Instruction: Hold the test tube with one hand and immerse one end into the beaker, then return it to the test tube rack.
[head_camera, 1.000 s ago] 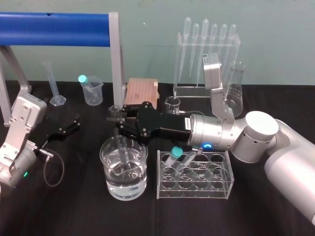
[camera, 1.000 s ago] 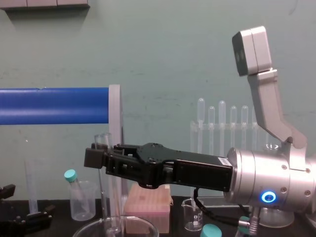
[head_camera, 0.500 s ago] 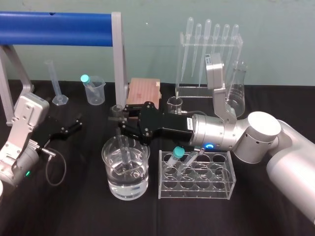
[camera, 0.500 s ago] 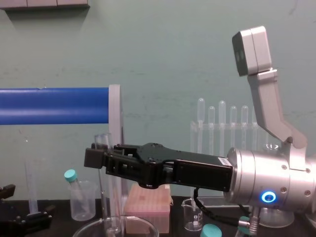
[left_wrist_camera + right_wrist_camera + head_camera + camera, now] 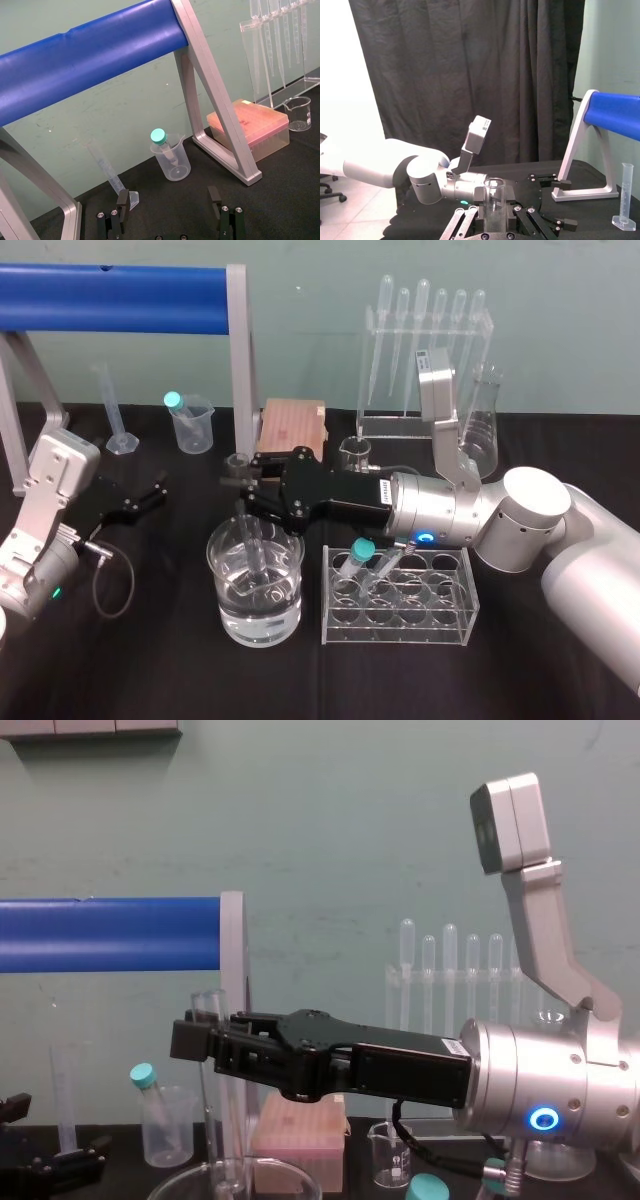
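The left gripper [image 5: 140, 498] sits parked at the far left, fingers spread wide. The long, thin clear glass test tube [image 5: 249, 540] stands upright with its lower end inside the wide clear glass beaker [image 5: 222, 590] of water. The right gripper [image 5: 238, 483] clamps the tube near its top. The clear plastic test tube rack [image 5: 400, 632] stands just right of the beaker.

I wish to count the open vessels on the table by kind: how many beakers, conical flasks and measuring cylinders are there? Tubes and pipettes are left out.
Beakers: 3 (wide beaker, plastic beaker, small glass beaker)
Conical flasks: 1
Measuring cylinders: 1
Total: 5
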Available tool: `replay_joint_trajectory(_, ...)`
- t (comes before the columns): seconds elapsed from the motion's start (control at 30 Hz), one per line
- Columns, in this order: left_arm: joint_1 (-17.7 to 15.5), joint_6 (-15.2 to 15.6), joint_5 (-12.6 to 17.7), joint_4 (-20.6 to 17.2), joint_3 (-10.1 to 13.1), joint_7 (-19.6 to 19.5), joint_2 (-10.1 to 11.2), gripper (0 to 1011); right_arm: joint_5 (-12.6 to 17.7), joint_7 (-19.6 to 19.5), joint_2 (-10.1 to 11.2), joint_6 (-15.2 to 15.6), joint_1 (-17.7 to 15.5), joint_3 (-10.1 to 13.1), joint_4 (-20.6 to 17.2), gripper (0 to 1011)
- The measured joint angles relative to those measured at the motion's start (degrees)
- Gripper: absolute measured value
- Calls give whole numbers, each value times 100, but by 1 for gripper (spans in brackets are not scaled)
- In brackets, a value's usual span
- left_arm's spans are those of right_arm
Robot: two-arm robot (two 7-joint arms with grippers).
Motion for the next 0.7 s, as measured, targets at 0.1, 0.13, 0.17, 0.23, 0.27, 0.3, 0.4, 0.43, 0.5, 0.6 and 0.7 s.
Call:
replay_joint_trajectory(0.1,0,0,0,0,0,0,0,1000,0,0,0,0,0,0,0,247)
replay_joint_trajectory(0.13,0,0,0,0,0,0,0,1000,0,0,0,0,0,0,0,247)
replay_joint_trajectory(0.17,0,0,0,0,0,0,0,1000,0,0,0,0,0,0,0,247)
replay_joint_trajectory(0.23,0,0,0,0,0,0,0,1000,0,0,0,0,0,0,0,247)
replay_joint_trajectory(0.27,0,0,0,0,0,0,0,1000,0,0,0,0,0,0,0,247)
replay_joint_trajectory(0.3,0,0,0,0,0,0,0,1000,0,0,0,0,0,0,0,247)
replay_joint_trajectory(0.4,0,0,0,0,0,0,0,1000,0,0,0,0,0,0,0,247)
replay_joint_trajectory(0.43,0,0,0,0,0,0,0,1000,0,0,0,0,0,0,0,247)
replay_joint_trajectory(0.5,0,0,0,0,0,0,0,1000,0,0,0,0,0,0,0,247)
replay_joint_trajectory(0.6,0,0,0,0,0,0,0,1000,0,0,0,0,0,0,0,247)
replay_joint_trajectory(0.7,0,0,0,0,0,0,0,1000,0,0,0,0,0,0,0,247)
